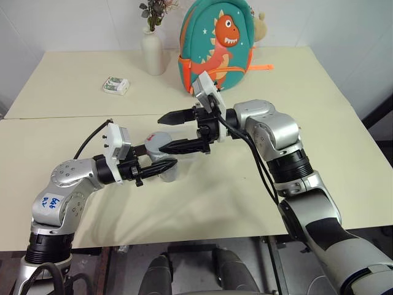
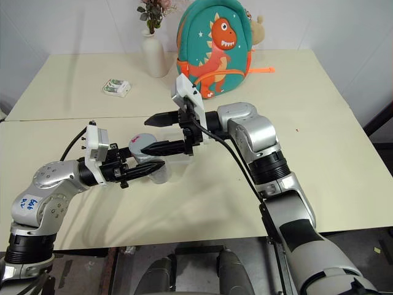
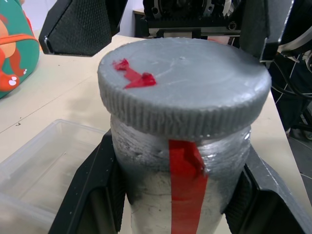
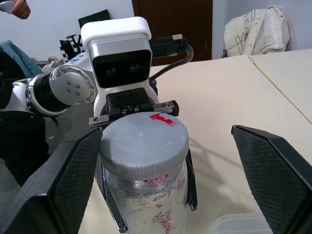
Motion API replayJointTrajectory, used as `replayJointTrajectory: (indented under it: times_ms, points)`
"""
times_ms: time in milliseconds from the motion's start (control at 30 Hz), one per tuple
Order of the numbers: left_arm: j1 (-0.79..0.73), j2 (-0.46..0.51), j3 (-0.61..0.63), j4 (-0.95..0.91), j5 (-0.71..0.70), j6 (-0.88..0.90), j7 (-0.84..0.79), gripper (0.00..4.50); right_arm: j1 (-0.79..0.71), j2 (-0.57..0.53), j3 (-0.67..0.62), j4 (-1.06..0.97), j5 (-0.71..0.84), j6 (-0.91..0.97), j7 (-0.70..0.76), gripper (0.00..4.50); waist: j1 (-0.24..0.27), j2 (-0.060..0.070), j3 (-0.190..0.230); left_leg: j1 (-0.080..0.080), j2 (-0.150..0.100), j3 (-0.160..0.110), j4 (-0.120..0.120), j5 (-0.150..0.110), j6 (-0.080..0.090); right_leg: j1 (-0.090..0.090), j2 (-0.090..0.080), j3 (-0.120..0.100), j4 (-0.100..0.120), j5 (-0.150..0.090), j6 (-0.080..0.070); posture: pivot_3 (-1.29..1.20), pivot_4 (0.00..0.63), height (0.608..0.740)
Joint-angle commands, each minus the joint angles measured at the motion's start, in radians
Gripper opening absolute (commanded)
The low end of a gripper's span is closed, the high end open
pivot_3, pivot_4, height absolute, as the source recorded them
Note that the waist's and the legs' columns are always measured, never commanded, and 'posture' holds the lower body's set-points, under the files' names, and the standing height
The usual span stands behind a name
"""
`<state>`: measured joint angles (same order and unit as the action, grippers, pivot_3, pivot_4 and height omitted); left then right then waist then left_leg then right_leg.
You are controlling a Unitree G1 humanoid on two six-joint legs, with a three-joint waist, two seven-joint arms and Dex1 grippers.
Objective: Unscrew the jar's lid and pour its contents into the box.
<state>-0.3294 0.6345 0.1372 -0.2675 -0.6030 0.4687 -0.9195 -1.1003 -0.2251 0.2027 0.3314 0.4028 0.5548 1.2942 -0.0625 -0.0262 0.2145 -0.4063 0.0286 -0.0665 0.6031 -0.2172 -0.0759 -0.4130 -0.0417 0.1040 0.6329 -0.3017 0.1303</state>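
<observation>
The silver-grey jar with a red tape strip stands upright above the table, and my left gripper is shut on its body from both sides. Its round grey lid, marked with red on top, sits on the jar. My right gripper comes in from the right, open, with one finger on each side of the lid and a gap to both. The clear plastic box lies on the table just beside and behind the jar. The contents are hidden inside the jar.
At the back of the table stand a white vase with flowers and a teal dinosaur backpack. A white-and-green packet lies at the back left. A person's hand shows far off.
</observation>
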Motion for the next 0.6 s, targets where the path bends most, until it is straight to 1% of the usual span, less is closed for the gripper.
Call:
replayJointTrajectory:
  times_ms: [33, 400, 600]
  points:
    - [-0.017, 0.002, 0.008, -0.028, -0.014, -0.013, -0.006, 2.14, -0.03, 0.002, -0.014, -0.004, 0.007, -0.024, 0.01, 4.46, 0.0, 0.0, 0.0, 0.0, 0.0, 0.0, 0.0, 0.0, 0.0, 0.0, 0.0, 0.0, 0.0, 0.0, 0.0, 0.0, 0.15, 0.74]
    - [-0.008, 0.005, 0.016, -0.029, -0.015, -0.017, -0.007, 2.14, -0.031, -0.045, -0.026, 0.015, 0.018, -0.036, 0.069, 4.46, 0.0, 0.0, 0.0, 0.0, 0.0, 0.0, 0.0, 0.0, 0.0, 0.0, 0.0, 0.0, 0.0, 0.0, 0.0, 0.0, 0.15, 0.74]
    - [-0.008, 0.0, 0.012, -0.03, -0.014, -0.017, -0.004, 2.14, -0.011, -0.018, -0.016, -0.048, 0.044, -0.004, 0.063, 4.46, -0.001, 0.0, 0.0, 0.0, 0.0, 0.0, 0.0, 0.0, 0.0, 0.0, 0.0, 0.0, 0.0, 0.0, 0.0, 0.0, 0.15, 0.74]
